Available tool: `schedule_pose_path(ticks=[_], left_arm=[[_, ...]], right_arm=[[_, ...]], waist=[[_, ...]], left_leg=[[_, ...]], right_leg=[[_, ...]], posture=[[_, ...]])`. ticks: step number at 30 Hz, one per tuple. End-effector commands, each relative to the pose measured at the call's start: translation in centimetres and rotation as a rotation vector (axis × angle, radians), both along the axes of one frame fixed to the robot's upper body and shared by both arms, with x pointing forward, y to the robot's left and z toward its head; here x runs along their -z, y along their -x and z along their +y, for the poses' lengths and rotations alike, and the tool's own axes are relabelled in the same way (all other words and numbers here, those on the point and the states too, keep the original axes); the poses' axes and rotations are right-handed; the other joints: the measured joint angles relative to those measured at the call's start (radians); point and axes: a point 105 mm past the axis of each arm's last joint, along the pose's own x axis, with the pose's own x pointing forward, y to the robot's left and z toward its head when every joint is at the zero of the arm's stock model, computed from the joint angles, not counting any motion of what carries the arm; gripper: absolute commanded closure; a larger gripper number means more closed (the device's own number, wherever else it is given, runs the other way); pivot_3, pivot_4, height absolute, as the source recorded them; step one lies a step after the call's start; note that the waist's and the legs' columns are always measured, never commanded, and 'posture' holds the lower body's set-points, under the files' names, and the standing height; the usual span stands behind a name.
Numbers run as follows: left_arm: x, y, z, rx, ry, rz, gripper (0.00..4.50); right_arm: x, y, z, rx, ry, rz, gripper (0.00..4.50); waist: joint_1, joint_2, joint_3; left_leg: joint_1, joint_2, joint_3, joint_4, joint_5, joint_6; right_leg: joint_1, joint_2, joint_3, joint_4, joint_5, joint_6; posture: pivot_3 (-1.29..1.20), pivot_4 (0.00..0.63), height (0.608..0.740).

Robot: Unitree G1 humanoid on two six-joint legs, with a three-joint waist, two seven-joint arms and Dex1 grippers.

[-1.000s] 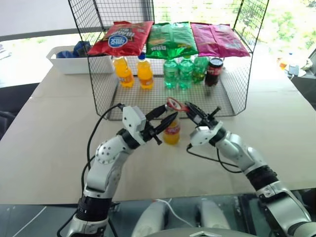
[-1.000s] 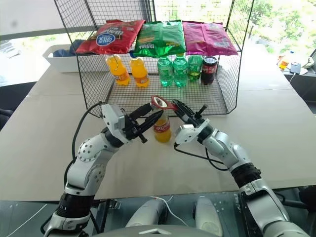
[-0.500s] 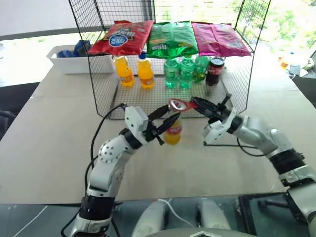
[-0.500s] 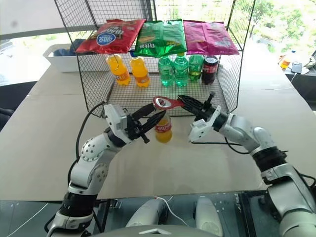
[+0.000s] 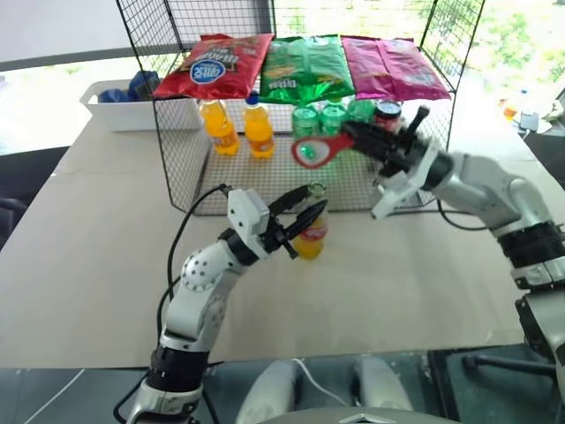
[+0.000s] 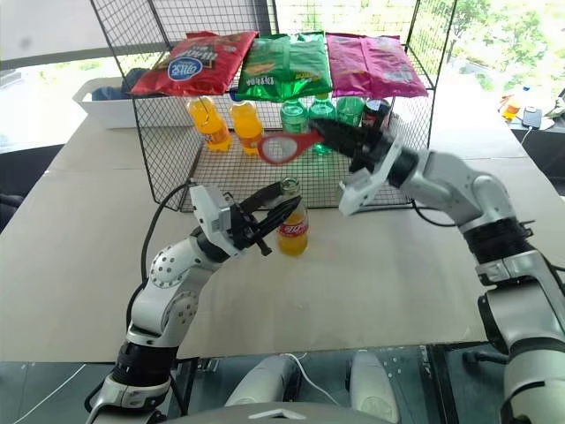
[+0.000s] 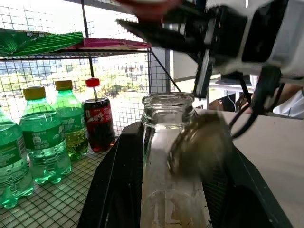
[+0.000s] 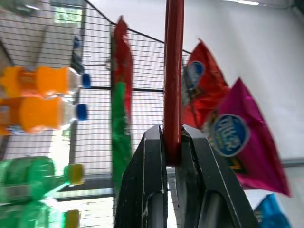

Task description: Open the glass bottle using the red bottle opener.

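- Left eye view: the left gripper (image 5: 298,219) reaches forward and rightward, arm bent at the elbow, its fingers clasped around the bottle (image 5: 312,231), which stands on the table (image 5: 88,238) in front of the wire rack (image 5: 177,168).
- The right gripper (image 5: 357,137) points left, raised above the bottle, pinching the opener (image 5: 313,150) by its handle; ring head clear of the bottle.
- Left wrist view: the bottle mouth (image 7: 168,102) is open, and a blurred cap (image 7: 199,149) sits beside the neck.

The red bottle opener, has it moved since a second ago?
Yes. The red bottle opener, gripped in the right gripper, has risen off the glass bottle and now shows against the green bottles in the wire rack, clear above the bottle's open mouth.
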Motion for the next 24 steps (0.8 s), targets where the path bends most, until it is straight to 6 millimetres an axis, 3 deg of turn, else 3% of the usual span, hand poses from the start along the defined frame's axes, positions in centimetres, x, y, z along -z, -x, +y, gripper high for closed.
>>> schedule_pose_path(ticks=[1, 10, 16, 17, 18, 19, 20, 22, 24], left_arm=[[1.7, -0.3, 0.1, -0.012, -0.04, 0.066, 3.02], [1.6, -0.3, 0.2, -0.022, -0.029, 0.068, 3.02], [1.4, -0.4, 0.4, -0.038, -0.023, 0.053, 3.02], [1.4, -0.4, 0.4, -0.038, -0.024, 0.052, 2.36], [1.4, -0.4, 0.5, -0.043, -0.025, 0.049, 2.32], [1.4, -0.4, 0.5, -0.048, -0.028, 0.045, 1.66], [1.5, -0.4, 0.5, -0.052, -0.03, 0.043, 1.46], [1.5, -0.5, 0.6, -0.059, -0.032, 0.041, 0.57], [1.6, -0.4, 0.6, -0.061, -0.031, 0.044, 0.57]], right_arm=[[-2.8, 0.9, -0.2, -0.021, -0.067, -0.066, 4.5], [-2.5, 0.3, -1.5, 0.026, -0.12, -0.018, 4.5], [-1.2, 0.0, -1.8, 0.034, -0.226, 0.105, 4.5], [-0.8, -0.1, -1.8, 0.035, -0.242, 0.128, 4.5], [-0.4, -0.1, -1.8, 0.038, -0.255, 0.151, 4.5], [0.0, -0.1, -1.8, 0.042, -0.266, 0.172, 4.5], [0.2, -0.1, -1.8, 0.045, -0.271, 0.186, 4.5], [0.5, -0.1, -1.8, 0.052, -0.277, 0.204, 4.5], [0.6, 0.0, -1.8, 0.057, -0.282, 0.214, 4.5]], waist=[[0.0, 0.0, 0.0], [-0.001, 0.0, 0.0], [-0.001, 0.0, 0.0], [-0.001, 0.0, 0.0], [-0.002, 0.001, 0.0], [-0.002, 0.001, 0.001], [-0.002, 0.001, 0.001], [-0.001, 0.001, 0.001], [-0.001, 0.001, 0.001]], left_leg=[[0.0, 0.0, 0.0, 0.0, 0.0, 0.0], [0.0, 0.0, 0.0, 0.0, 0.0, 0.0], [0.0, 0.0, 0.0, 0.0, 0.0, 0.0], [0.0, 0.0, 0.0, 0.0, 0.0, 0.0], [0.0, 0.0, 0.0, 0.0, 0.0, 0.0], [0.0, 0.0, 0.0, 0.0, 0.0, 0.0], [-0.001, 0.0, 0.0, 0.0, 0.0, 0.0], [-0.002, 0.0, 0.0, 0.0, 0.0, 0.0], [-0.003, 0.0, 0.0, 0.0, 0.0, 0.0]], right_leg=[[0.0, 0.0, 0.0, 0.0, 0.0, 0.0], [0.0, 0.0, 0.0, -0.001, 0.0, 0.0], [0.0, 0.0, 0.0, -0.001, 0.0, 0.0], [0.0, 0.0, 0.0, -0.001, 0.0, 0.0], [0.0, 0.0, 0.0, -0.001, 0.0, 0.0], [0.0, 0.0, 0.0, -0.001, 0.0, 0.0], [-0.001, 0.0, 0.0, -0.001, 0.0, 0.0], [-0.002, 0.0, 0.0, -0.001, 0.0, 0.0], [-0.002, 0.0, 0.0, -0.001, 0.0, 0.0]], posture=[[0.0, 0.15, 0.74], [0.0, 0.15, 0.74], [0.0, 0.15, 0.74], [0.0, 0.15, 0.74], [0.0, 0.15, 0.74], [0.0, 0.15, 0.74], [0.0, 0.15, 0.74], [0.0, 0.15, 0.74], [0.0, 0.15, 0.74]])
